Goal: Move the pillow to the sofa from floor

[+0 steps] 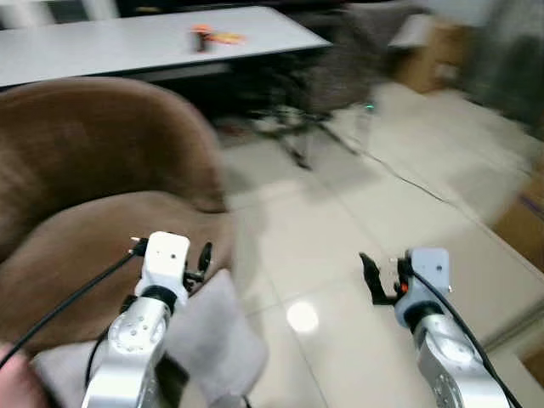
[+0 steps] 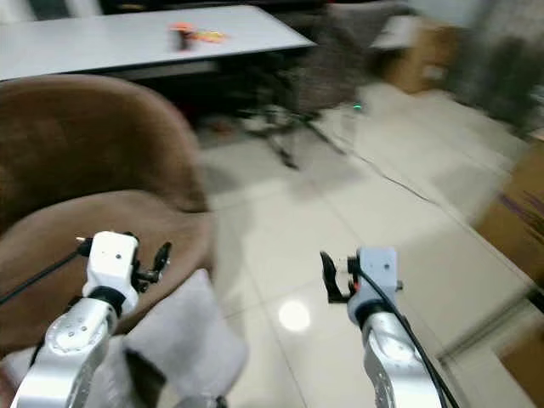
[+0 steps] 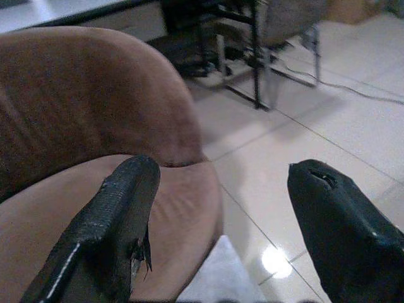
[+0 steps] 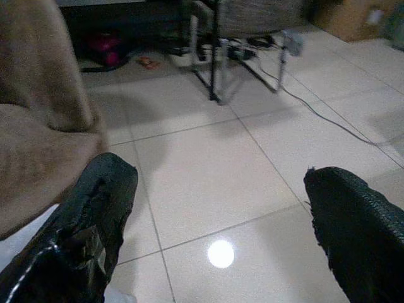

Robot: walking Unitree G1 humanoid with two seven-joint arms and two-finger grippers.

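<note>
Left hand spreads wide and empty over the brown sofa seat, the grey pillow on the floor against the seat's front. Right hand, equally wide, hovers over floor. The pillow still has to be picked up and put onto the cushion.

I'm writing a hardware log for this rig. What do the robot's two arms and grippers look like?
Both arms are silver metal cylinders with white, boxy wrist housings. The left gripper and right gripper each have two long black fingers with worn, rough tips. A black cable runs along each arm, and the right wrist shows a small orange-red mark.
</note>
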